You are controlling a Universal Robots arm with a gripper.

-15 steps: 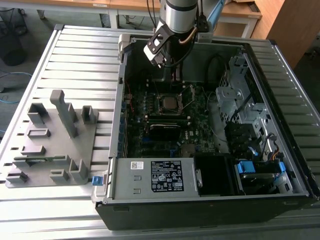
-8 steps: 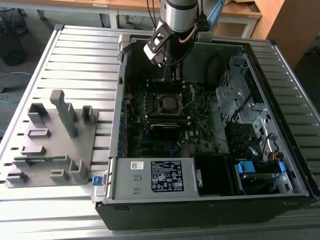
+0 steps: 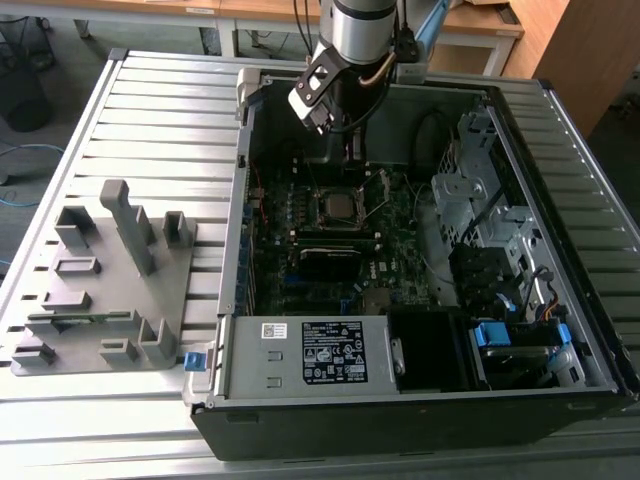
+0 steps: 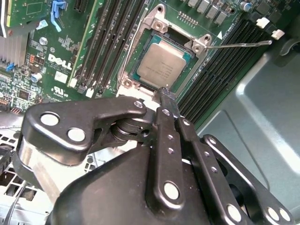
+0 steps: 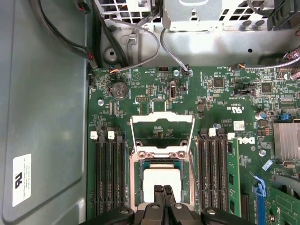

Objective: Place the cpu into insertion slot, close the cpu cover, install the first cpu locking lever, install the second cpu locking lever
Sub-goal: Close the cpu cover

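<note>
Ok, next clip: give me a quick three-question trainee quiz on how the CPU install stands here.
1. True or false: the cpu lies in the insertion slot.
2. The cpu cover is: A) shut flat over the chip, B) tilted up and open, C) lying outside the case.
3. Short answer: what does the pincer hold?

Key: 1 true. 2 B. 3 Nothing; its fingers are shut together, close by the cpu.
</note>
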